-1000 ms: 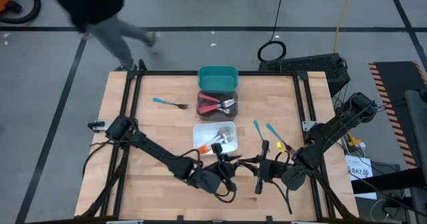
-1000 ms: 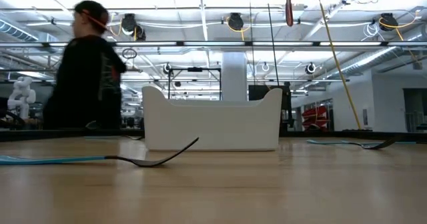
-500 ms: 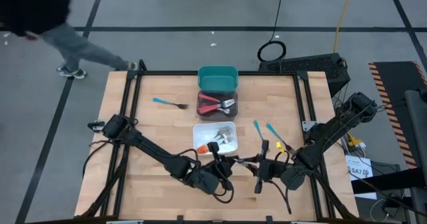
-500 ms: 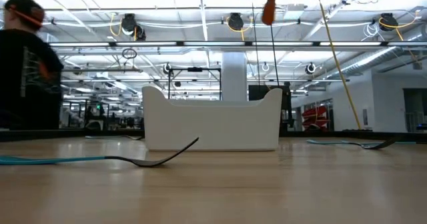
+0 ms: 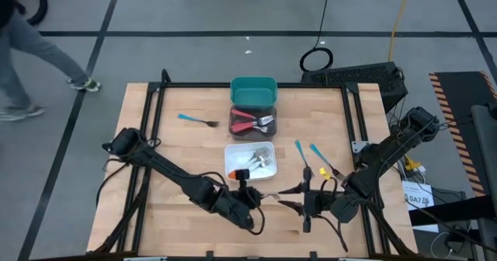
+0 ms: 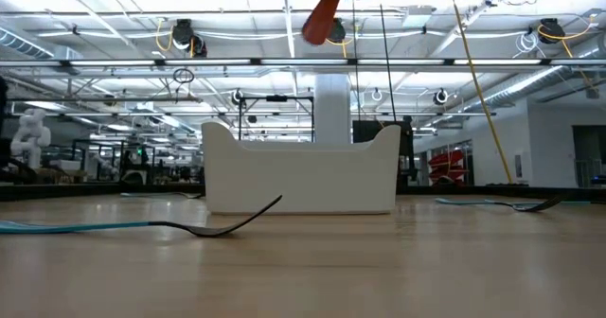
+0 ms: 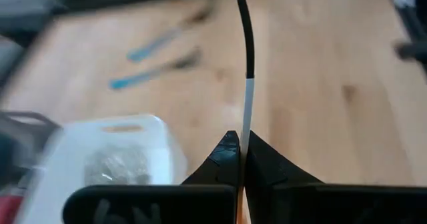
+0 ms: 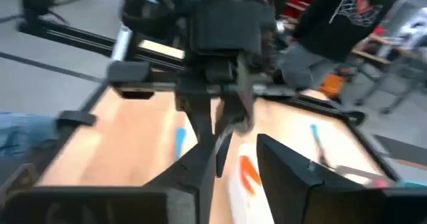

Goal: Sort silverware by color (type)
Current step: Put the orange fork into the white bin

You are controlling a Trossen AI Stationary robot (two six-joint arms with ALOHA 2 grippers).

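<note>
L gripper (image 5: 250, 196): fingers clenched on orange fork (image 7: 246, 84), held above table near front edge, just beside white bin (image 5: 230, 157).
R gripper (image 5: 304, 207): fingers apart, nothing in them, facing L.
Other forks: red ones in dark bin (image 5: 235, 125); blue ones (image 5: 196, 120) on table.

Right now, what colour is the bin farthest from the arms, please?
Teal; the high view shows it best.

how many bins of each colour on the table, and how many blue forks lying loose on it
teal rectangular bin: 1
dark rectangular bin: 1
white rectangular bin: 1
loose blue-handled metal forks: 4
total: 7
</note>
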